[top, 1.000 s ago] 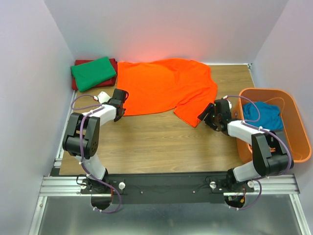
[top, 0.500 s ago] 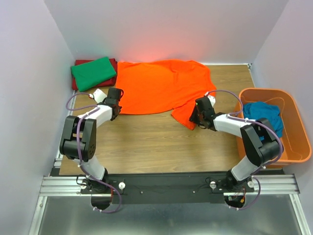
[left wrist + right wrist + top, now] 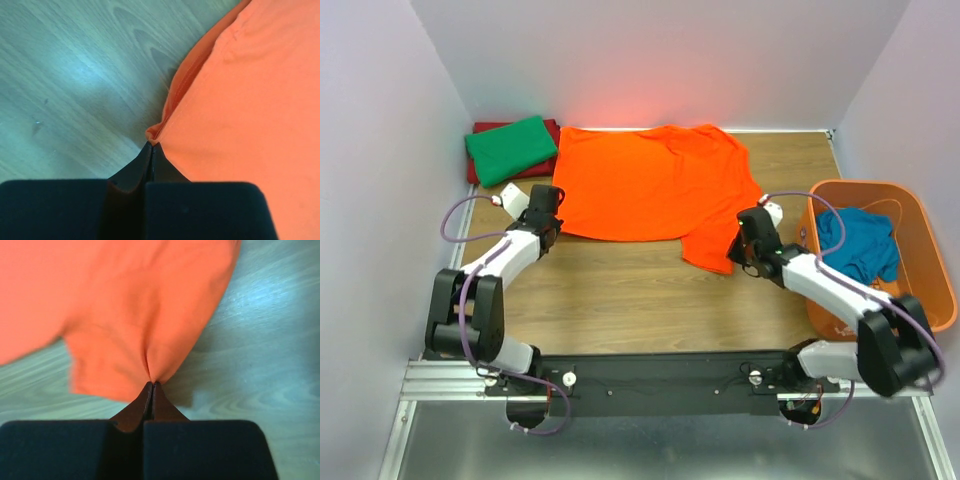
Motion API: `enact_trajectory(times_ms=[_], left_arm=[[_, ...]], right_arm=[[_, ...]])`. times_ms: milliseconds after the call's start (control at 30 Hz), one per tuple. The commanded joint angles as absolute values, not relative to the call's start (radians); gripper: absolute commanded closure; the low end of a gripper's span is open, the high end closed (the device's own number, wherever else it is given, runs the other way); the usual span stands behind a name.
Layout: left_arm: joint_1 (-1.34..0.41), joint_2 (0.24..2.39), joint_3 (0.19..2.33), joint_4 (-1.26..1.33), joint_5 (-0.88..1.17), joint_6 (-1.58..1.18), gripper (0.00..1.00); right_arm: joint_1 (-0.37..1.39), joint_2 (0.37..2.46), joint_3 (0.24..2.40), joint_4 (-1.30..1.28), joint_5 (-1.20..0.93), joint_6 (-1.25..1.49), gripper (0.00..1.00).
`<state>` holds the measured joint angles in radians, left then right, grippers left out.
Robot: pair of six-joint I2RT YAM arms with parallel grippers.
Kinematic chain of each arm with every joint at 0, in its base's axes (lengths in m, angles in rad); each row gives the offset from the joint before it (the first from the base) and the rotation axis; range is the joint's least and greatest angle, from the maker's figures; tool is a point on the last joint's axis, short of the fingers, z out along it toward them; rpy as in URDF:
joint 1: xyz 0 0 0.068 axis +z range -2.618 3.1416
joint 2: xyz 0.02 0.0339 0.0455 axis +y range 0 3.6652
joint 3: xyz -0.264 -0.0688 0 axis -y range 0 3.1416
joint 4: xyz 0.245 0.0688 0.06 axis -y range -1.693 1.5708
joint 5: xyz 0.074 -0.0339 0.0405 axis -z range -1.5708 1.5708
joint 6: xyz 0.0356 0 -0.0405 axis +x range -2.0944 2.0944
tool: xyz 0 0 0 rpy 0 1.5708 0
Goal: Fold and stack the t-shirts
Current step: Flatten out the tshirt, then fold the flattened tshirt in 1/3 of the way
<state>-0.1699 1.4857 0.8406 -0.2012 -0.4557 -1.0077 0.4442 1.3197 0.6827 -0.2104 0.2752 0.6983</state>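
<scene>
Pulled wider since the earlier view, the orange t-shirt [image 3: 655, 180] is now laid flatter, left of the basket [image 3: 926, 226]. Its near-left edge is pinched by the left gripper [image 3: 151, 145], its basket-side flap by the right gripper [image 3: 151, 384]. Spreading is judged nearly done, with folding next.

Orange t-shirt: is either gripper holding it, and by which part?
Both hold it. The left gripper is shut on the orange t-shirt at its near-left corner edge; the right gripper pinches the edge of its near-right flap, probably a sleeve.
</scene>
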Motion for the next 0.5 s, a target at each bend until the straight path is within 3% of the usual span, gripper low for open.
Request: enact_trajectory(times_ms=[0, 467], left_arm=[[-0.153, 1.373, 0.772, -0.198, -0.505, -0.992, 1.00], [-0.115, 0.941, 0.600, -0.304, -0.535, -1.008, 1.00]], right_arm=[[0.451, 1.160, 0.664, -0.340, 0.282, 0.733, 0.99], [0.451, 0.766, 0.643, -0.581, 0.126, 0.816, 0.99]])
